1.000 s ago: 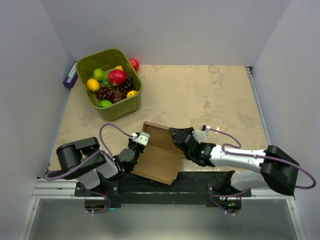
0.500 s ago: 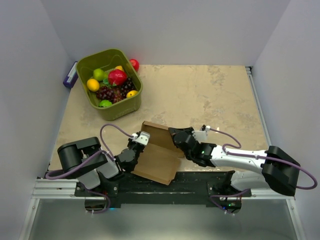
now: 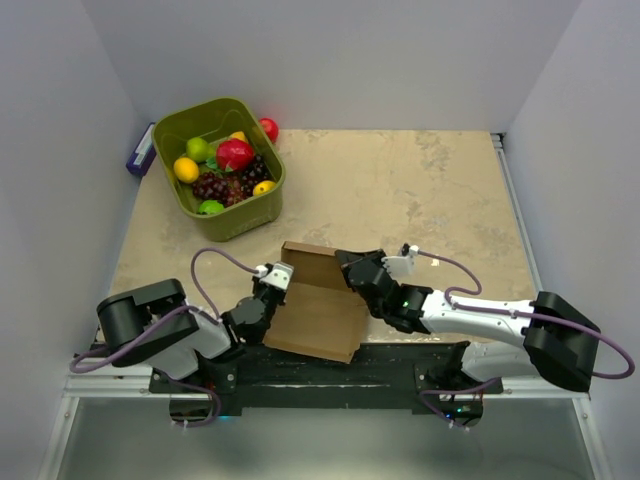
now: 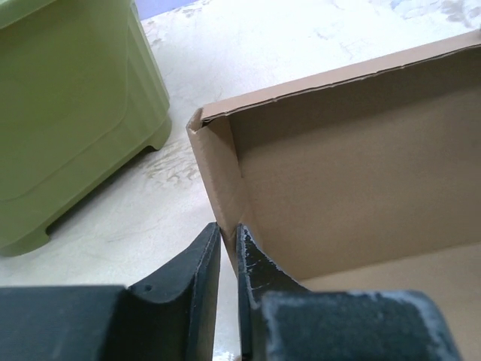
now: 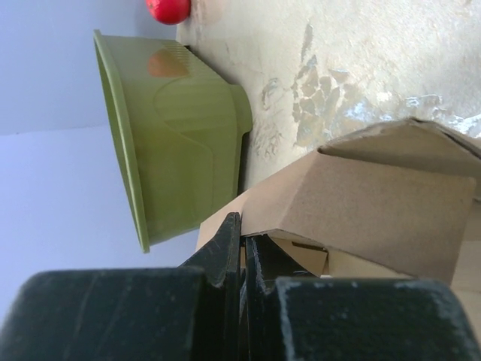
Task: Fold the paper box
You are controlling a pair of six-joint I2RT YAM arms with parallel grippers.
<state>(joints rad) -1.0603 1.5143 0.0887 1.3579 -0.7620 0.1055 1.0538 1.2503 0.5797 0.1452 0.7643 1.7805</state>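
Right now we have the paper box (image 3: 318,318) at the near edge of the table (image 3: 430,190), between our two arms and well apart from the green bin (image 3: 248,215) that sits toward the far left corner. From above, we see the box as a brown cardboard shape with its far panel standing up and the larger panel spreading toward the arm bases. Our left gripper (image 3: 272,296) meets the box at its left edge. In the left wrist view the left gripper (image 4: 228,252) has its jaws nearly together, with the thin upright side wall of the paper box (image 4: 346,173) pinched between them. A creased corner stands just above the fingers, and the box's inner face opens to the right. Our right gripper (image 3: 352,272) reaches in from the right to the box's far right corner. In the right wrist view the right gripper (image 5: 242,244) has its jaws pressed together on a thin cardboard edge, with a folded flap of the box (image 5: 383,199) just beside the fingertips. The bin holds mixed fruit (image 3: 225,170), and one red fruit (image 3: 269,128) lies on the table just behind it. In both wrist views we see the bin's olive wall beyond the box, apart from it.
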